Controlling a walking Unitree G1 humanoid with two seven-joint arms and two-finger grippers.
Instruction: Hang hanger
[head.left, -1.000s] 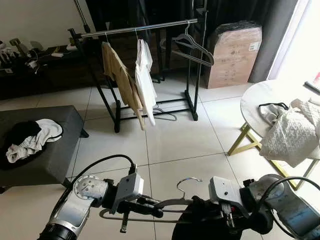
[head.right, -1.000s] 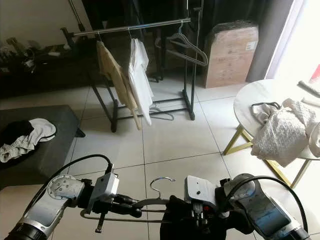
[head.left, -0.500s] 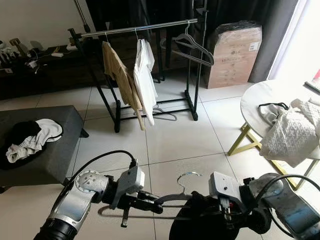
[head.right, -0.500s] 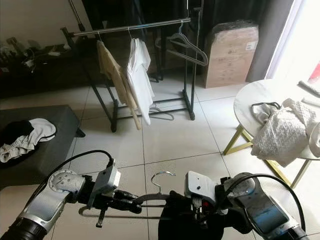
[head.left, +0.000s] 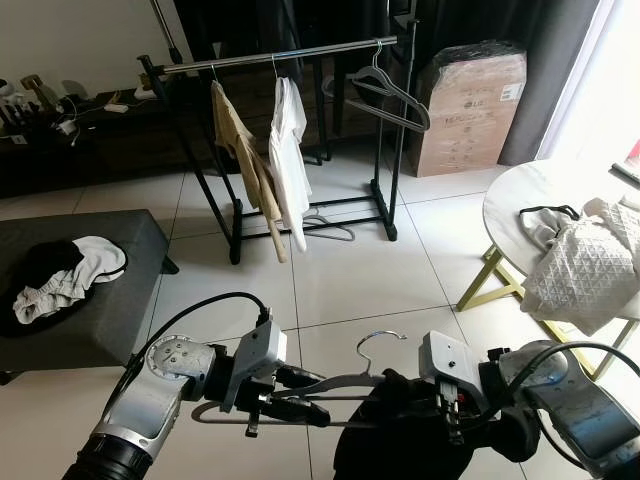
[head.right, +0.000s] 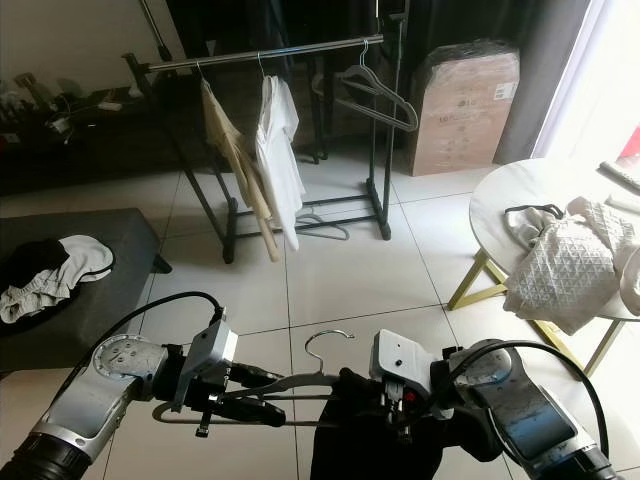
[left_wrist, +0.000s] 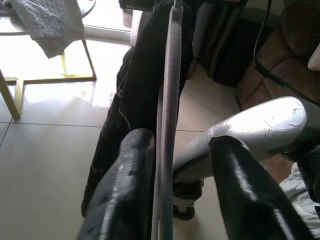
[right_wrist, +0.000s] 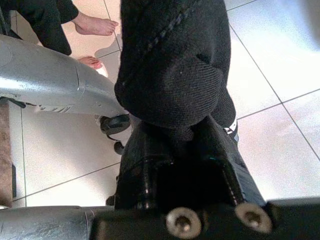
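i've got the grey hanger (head.left: 335, 385) low in front of me, a black garment (head.left: 400, 445) draped over it, silver hook up. my left tool (head.left: 295, 395) straddles its thin bar, fingers (left_wrist: 125, 190) parted and not pinching. my right tool (right_wrist: 175, 145) is clenched on the thick knit cloth. i judge this the dressing step: next i must get the hanger's bare left half into the garment, then walk to the clothes rack (head.left: 280, 58) across the glossy tile floor (head.left: 350, 270) and lift the hook over its round metal rail, between the white shirt (head.left: 290, 150) and the empty hanger (head.left: 385, 95).
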